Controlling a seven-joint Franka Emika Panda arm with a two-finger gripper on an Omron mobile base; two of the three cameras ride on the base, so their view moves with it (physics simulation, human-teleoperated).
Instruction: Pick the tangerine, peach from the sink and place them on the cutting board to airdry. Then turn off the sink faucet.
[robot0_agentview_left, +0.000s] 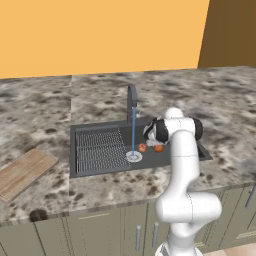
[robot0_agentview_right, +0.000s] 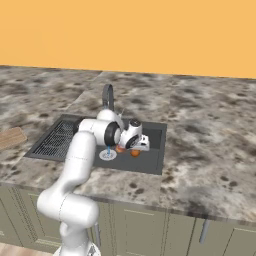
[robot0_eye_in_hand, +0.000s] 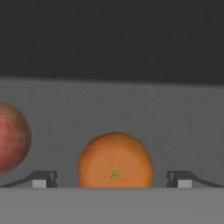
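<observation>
The orange tangerine (robot0_eye_in_hand: 115, 161) lies on the floor of the dark grey sink (robot0_agentview_left: 180, 155), right between the two fingertips of my open gripper (robot0_eye_in_hand: 112, 179), which is lowered into the basin. The reddish peach (robot0_eye_in_hand: 13, 138) rests just left of it in the hand view, outside the fingers. From the base views, the peach (robot0_agentview_left: 142, 147) and the tangerine (robot0_agentview_left: 158, 148) sit side by side near the round drain (robot0_agentview_left: 133, 157). A blue stream of water runs from the sink faucet (robot0_agentview_left: 131, 102) onto the drain. The wooden cutting board (robot0_agentview_left: 22, 172) lies on the counter far left of the sink.
A ribbed draining grid (robot0_agentview_left: 98, 149) fills the sink's left half. Speckled stone counter (robot0_agentview_left: 210, 100) surrounds the basin, with an orange wall behind. A small dark blotch in the stone shows at the counter's front edge near the board. My white arm hangs over the sink's right half.
</observation>
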